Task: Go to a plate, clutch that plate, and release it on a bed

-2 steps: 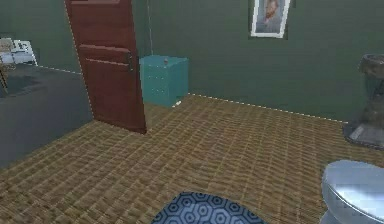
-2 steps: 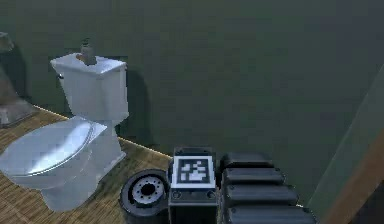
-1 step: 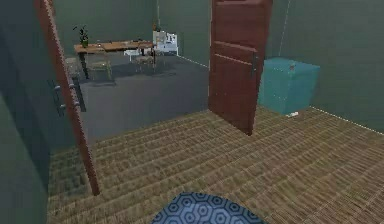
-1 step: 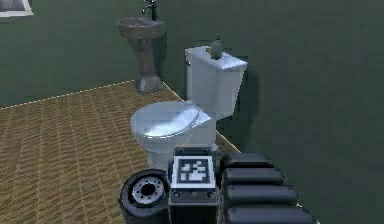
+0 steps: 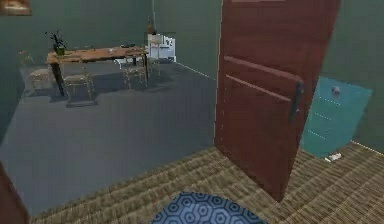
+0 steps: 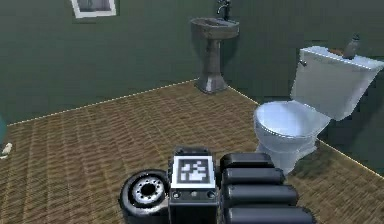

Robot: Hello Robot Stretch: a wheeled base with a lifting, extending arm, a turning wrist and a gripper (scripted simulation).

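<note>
Through the doorway in the forward view, a wooden dining table point(image 5: 98, 55) stands at the far left of a grey-floored room, with a dark plant point(image 5: 58, 42) and small dark blobs on its top; I cannot make out a plate among them. At the arm side view's bottom edge the arm point(image 6: 255, 188) lies drawn in as stacked dark blocks, with a white marked square point(image 6: 192, 170) beside it. Left of that square sits a dark wheel with a silver hub. The gripper's far end cannot be made out, so I cannot tell whether it holds anything.
A brown door point(image 5: 265, 90) stands swung open at the forward view's right, a teal drawer cabinet point(image 5: 335, 118) behind it. Chairs point(image 5: 78, 82) ring the table. A blue patterned rug point(image 5: 205, 210) lies close ahead. The arm side view has a toilet point(image 6: 300, 115), pedestal sink point(image 6: 213, 45) and wall picture point(image 6: 93, 8).
</note>
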